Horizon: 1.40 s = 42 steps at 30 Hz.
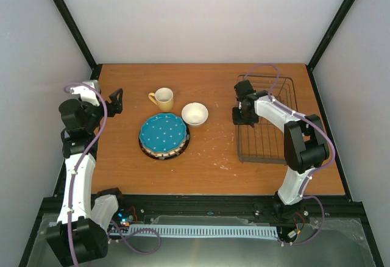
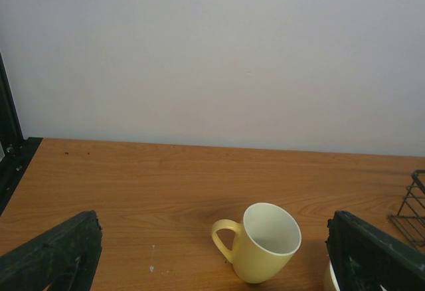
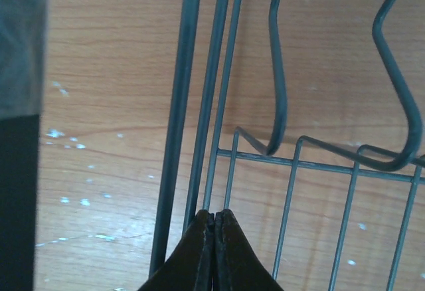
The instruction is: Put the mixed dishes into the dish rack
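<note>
A yellow mug (image 1: 163,99) stands upright at the back left, handle to the left, with a cream bowl (image 1: 194,113) to its right. In front of them a teal dotted plate (image 1: 162,130) tops a stack; striped and orange rims (image 1: 163,153) show beneath it. The dark wire dish rack (image 1: 268,121) lies at the right with nothing in it. My left gripper (image 1: 116,102) hangs open, left of the mug. In the left wrist view the mug (image 2: 265,244) sits ahead between the fingers (image 2: 60,254). My right gripper (image 1: 239,116) is shut at the rack's left rail (image 3: 182,72); its tips (image 3: 214,212) hold nothing that I can see.
Black frame posts run along both sides of the table and white walls enclose it. Purple cables loop off both arms, the right one arching over the rack. A corner of the rack (image 2: 412,211) shows at the left wrist view's right edge.
</note>
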Available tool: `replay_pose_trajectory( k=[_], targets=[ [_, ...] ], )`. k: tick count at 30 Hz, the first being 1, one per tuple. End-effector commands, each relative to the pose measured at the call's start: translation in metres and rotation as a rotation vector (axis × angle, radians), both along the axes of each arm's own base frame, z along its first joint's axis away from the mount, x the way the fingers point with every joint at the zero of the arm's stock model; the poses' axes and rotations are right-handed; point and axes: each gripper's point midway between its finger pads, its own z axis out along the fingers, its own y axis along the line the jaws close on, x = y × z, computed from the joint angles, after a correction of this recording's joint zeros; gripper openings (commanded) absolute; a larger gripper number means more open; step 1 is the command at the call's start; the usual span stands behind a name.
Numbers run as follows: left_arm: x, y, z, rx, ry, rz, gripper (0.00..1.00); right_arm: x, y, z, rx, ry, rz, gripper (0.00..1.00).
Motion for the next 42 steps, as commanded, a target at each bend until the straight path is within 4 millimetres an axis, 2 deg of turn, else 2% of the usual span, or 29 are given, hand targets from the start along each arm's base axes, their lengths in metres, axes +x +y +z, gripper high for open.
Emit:
replay_pose_trajectory(
  k=[1,10,14,17,22,24,26,28,30,32,34,37,41,42],
  targets=[
    [-0.002,0.001,0.017,0.022,-0.043,0.001,0.93,0.010,0.033,0.009,0.128,-0.052,0.088,0.03],
    [-0.003,0.000,0.018,0.021,-0.046,0.002,0.93,0.019,0.043,0.021,0.165,-0.061,0.092,0.03],
    [-0.003,0.000,0.018,0.020,-0.048,-0.001,0.93,0.020,0.033,0.032,0.121,-0.089,0.076,0.03],
    [-0.003,0.000,0.020,0.022,-0.051,0.000,0.93,0.017,0.019,0.043,0.058,-0.120,0.051,0.04],
    [-0.004,0.000,0.021,0.022,-0.053,0.002,0.94,0.011,-0.020,0.064,-0.110,-0.179,-0.033,0.23],
    [-0.005,0.000,0.022,0.023,-0.055,0.005,0.94,0.008,-0.036,0.084,-0.170,-0.229,-0.073,0.34],
    [-0.005,0.000,0.022,0.024,-0.056,0.004,0.94,0.004,-0.041,0.110,-0.170,-0.294,-0.089,0.46],
    [-0.005,0.000,0.022,0.021,-0.055,0.001,0.94,0.000,-0.028,0.149,-0.104,-0.395,-0.036,0.60],
    [-0.004,-0.001,0.022,0.015,-0.054,-0.007,0.94,-0.010,0.017,0.178,-0.007,-0.482,0.145,0.68],
    [-0.002,-0.002,0.023,0.010,-0.057,-0.013,0.94,-0.025,0.063,0.192,0.034,-0.527,0.322,0.72],
    [-0.002,-0.003,0.026,0.010,-0.061,-0.019,0.93,-0.035,0.093,0.185,0.028,-0.496,0.454,0.71],
    [-0.002,-0.003,0.031,0.018,-0.071,-0.021,0.93,-0.041,0.120,0.156,0.056,-0.376,0.577,0.68],
    [-0.003,-0.003,0.031,0.024,-0.067,-0.018,0.93,-0.030,0.119,0.121,-0.006,-0.252,0.523,0.52],
    [-0.003,-0.003,0.031,0.023,-0.068,-0.019,0.93,-0.026,0.121,0.114,-0.014,-0.229,0.501,0.51]
  ],
)
